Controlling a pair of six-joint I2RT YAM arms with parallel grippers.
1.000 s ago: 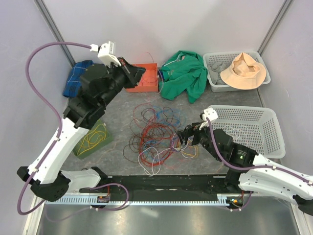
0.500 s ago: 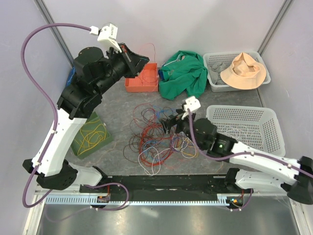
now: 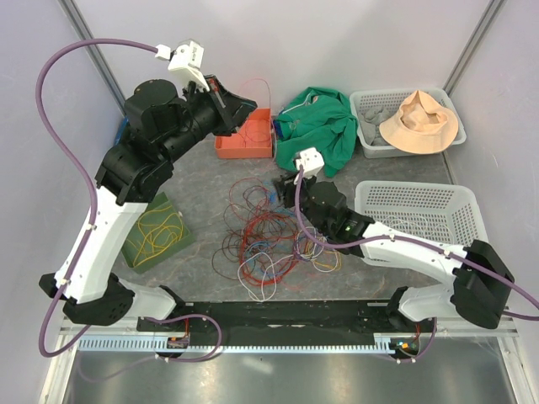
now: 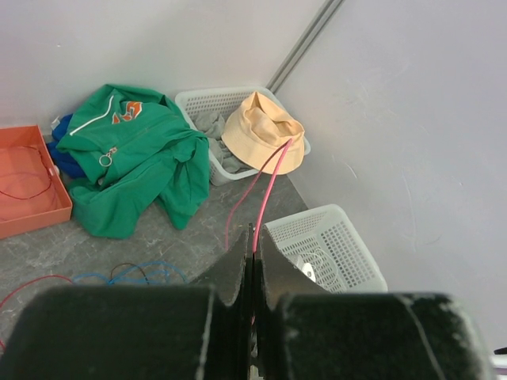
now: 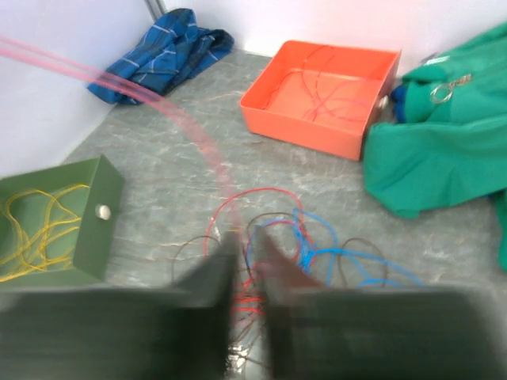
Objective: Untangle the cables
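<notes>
The cables (image 3: 265, 236) lie in a loose tangle of red, blue, brown and white loops mid-table. My left gripper (image 3: 242, 108) is raised over the orange tray, shut on a thin red cable (image 4: 269, 178) that loops up above it (image 3: 257, 80). In the left wrist view its jaws (image 4: 253, 236) are pressed together on that strand. My right gripper (image 3: 285, 192) hovers over the tangle's far edge. The right wrist view is blurred: the jaws (image 5: 247, 241) stand a narrow gap apart above red and blue loops (image 5: 317, 229), gripping nothing that I can make out. A slack pink strand (image 5: 158, 107) curves down between its fingertips.
The orange tray (image 3: 244, 150) holds red wires. A green box (image 3: 156, 231) at the left holds yellow wires. At the back lie a green jacket (image 3: 320, 126) and a white basket with a tan hat (image 3: 418, 122). Another white basket (image 3: 421, 219) stands right. A blue cloth (image 5: 170, 43) lies far left.
My right arm has swung left and away from me over the tangle, and its jaws have narrowed. My left gripper has risen with the red cable.
</notes>
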